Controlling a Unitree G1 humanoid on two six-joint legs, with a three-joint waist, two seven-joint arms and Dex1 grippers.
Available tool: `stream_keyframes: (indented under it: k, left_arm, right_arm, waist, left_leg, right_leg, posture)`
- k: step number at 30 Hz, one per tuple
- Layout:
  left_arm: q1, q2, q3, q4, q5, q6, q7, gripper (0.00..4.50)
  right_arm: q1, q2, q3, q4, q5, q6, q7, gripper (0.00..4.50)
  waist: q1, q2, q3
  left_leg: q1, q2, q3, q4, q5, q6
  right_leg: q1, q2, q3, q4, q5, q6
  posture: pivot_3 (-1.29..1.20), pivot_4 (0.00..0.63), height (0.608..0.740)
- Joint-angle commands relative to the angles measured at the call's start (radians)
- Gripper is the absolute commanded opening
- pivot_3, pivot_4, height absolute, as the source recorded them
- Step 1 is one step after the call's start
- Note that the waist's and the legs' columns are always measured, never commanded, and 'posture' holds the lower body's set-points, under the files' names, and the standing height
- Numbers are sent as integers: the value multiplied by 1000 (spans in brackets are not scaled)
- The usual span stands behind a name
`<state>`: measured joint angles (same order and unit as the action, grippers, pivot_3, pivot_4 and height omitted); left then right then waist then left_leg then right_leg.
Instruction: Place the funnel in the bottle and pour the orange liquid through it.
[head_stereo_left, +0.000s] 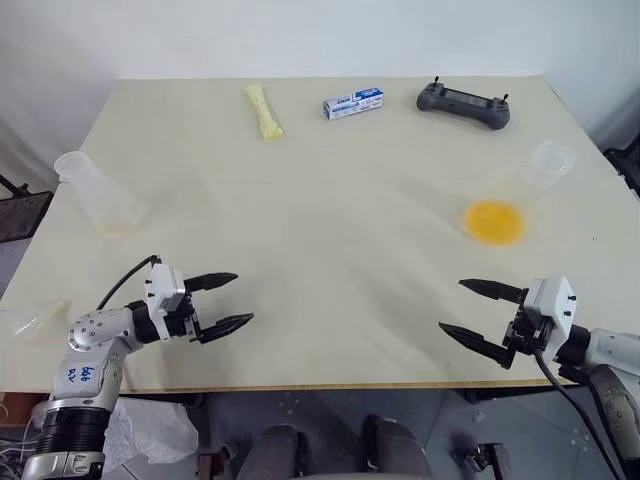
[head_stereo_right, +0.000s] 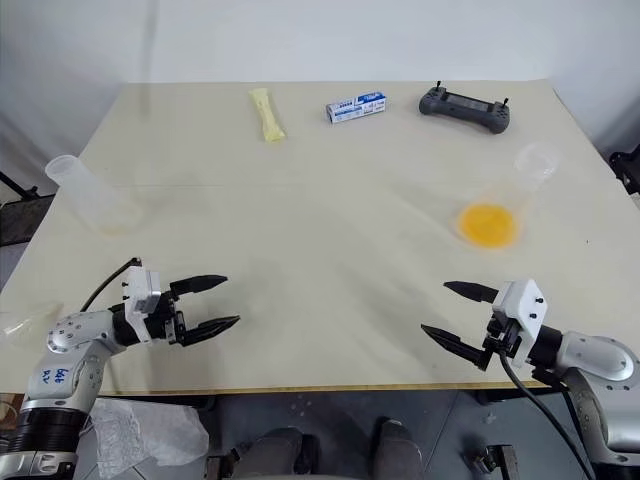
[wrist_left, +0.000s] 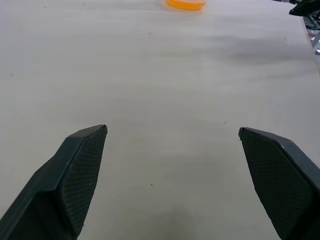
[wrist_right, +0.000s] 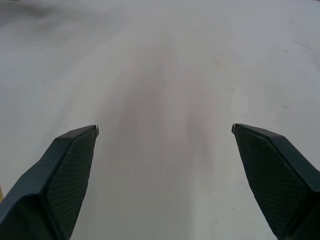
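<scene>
Well beyond the spread, empty right gripper (head_stereo_left: 482, 310), the orange liquid (head_stereo_left: 495, 221); left gripper (head_stereo_left: 232, 300) likewise spread, empty

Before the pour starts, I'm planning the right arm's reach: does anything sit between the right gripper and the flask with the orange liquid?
Nothing visible does. Only bare table lies between the open right gripper and the flask holding the orange liquid. The controller lies beyond it.
</scene>
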<state>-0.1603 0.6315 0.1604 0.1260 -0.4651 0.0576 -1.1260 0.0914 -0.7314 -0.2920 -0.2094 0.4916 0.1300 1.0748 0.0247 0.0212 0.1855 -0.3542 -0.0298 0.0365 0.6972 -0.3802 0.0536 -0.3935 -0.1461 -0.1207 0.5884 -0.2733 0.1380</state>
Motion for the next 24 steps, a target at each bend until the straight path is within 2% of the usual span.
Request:
stream_keyframes:
  k: [1,6,14,24]
  left_arm:
    - [-11,25,5,-41,-1,36,9,4500]
    - [-27,12,13,-79,-5,117,94,4500]
    - [13,-21,94,-204,-8,211,313,4500]
    - [330,-96,421,-521,-89,285,568,4500]
  right_arm:
    - [-15,7,-11,-10,-4,-35,-13,4481]
    - [-32,11,10,-20,2,-26,-25,4481]
    - [-152,48,88,23,-7,-20,-35,4481]
    - [-285,138,205,52,-23,-4,-62,4481]
  waist:
    - [0,0,0]
    - [1,0,0]
    - [-2,-1,0]
    - [-10,-3,1]
  left_leg:
    - [0,0,0,0,0,0]
    - [0,0,0,0,0,0]
    - [1,1,0,0,0,-1]
    - [1,3,0,1,-1,-2]
  right_leg:
    - [0,0,0,0,0,0]
    - [0,0,0,1,0,0]
    - [0,1,0,1,0,0]
    - [0,1,4,1,0,0]
  posture:
    - [0,150,740]
    - [0,150,740]
    - [0,150,740]
    - [0,150,740]
